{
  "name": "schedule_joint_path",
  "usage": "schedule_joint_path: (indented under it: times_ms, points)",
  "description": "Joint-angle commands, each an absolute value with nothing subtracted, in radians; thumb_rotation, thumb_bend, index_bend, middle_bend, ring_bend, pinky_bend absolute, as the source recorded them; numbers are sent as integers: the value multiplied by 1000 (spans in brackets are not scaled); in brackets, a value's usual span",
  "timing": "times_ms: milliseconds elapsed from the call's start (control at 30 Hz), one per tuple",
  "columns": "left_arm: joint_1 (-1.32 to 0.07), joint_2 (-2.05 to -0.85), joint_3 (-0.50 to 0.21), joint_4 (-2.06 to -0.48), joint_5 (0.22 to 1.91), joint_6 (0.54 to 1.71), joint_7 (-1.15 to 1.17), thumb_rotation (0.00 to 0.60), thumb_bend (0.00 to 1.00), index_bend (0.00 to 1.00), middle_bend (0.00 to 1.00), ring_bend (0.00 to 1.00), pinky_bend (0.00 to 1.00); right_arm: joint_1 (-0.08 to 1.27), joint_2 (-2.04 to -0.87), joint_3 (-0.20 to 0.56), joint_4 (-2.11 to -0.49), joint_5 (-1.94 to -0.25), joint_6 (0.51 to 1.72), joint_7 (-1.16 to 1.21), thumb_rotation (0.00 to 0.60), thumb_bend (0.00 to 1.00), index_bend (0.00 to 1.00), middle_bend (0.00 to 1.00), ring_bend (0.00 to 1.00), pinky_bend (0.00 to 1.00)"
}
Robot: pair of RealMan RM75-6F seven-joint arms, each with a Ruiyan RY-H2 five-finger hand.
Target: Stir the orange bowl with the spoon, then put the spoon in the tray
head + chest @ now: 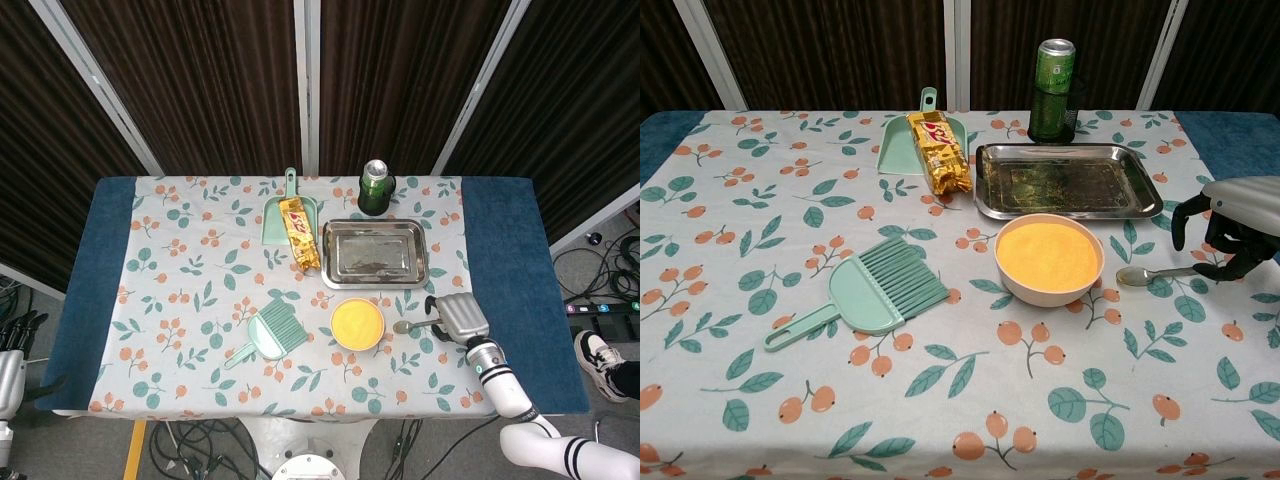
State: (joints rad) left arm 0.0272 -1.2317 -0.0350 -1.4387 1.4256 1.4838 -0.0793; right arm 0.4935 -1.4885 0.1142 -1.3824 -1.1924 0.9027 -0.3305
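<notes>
The orange bowl (357, 324) (1049, 255), full of orange contents, stands just in front of the empty metal tray (375, 253) (1070, 185). The metal spoon (418, 324) (1150, 274) lies flat on the cloth to the right of the bowl, its handle pointing right. My right hand (458, 315) (1235, 225) hovers over the handle's end, fingers apart and curled downward, holding nothing that I can see. My left hand (8, 362) hangs off the table's front left corner, fingers spread and empty; the chest view does not show it.
A green brush (268, 334) (865, 292) lies left of the bowl. Behind it a green dustpan (279, 215) (908, 140) holds a yellow snack packet (299, 232) (939, 152). A green can (375, 187) (1055, 88) stands behind the tray.
</notes>
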Motion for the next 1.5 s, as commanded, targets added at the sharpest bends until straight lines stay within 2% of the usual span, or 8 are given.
schedule_joint_path:
  times_ms: [33, 467, 1067, 1233, 1500]
  points:
    - [27, -1232, -35, -1439, 1425, 1482, -80, 600, 105, 176, 179, 116, 137, 497, -1501, 107, -1369, -1184, 896, -327, 600, 289, 462, 933, 1000, 1000]
    - [28, -1228, -32, -1438, 1426, 1485, -91, 600, 104, 176, 179, 116, 137, 509, -1536, 88, -1330, -1187, 904, -321, 600, 305, 474, 933, 1000, 1000]
    - [32, -1236, -29, -1418, 1423, 1483, -115, 600, 104, 176, 179, 117, 137, 518, -1556, 81, -1316, -1169, 918, -346, 600, 344, 540, 938, 1000, 1000]
    - [37, -1236, -27, -1416, 1425, 1490, -119, 600, 104, 176, 179, 116, 137, 523, -1503, 88, -1377, -1169, 929, -366, 600, 350, 548, 939, 1000, 1000]
    - [43, -1238, -27, -1414, 1428, 1501, -123, 600, 105, 176, 179, 116, 136, 549, -1314, 137, -1619, -1164, 933, -362, 600, 353, 577, 939, 1000, 1000]
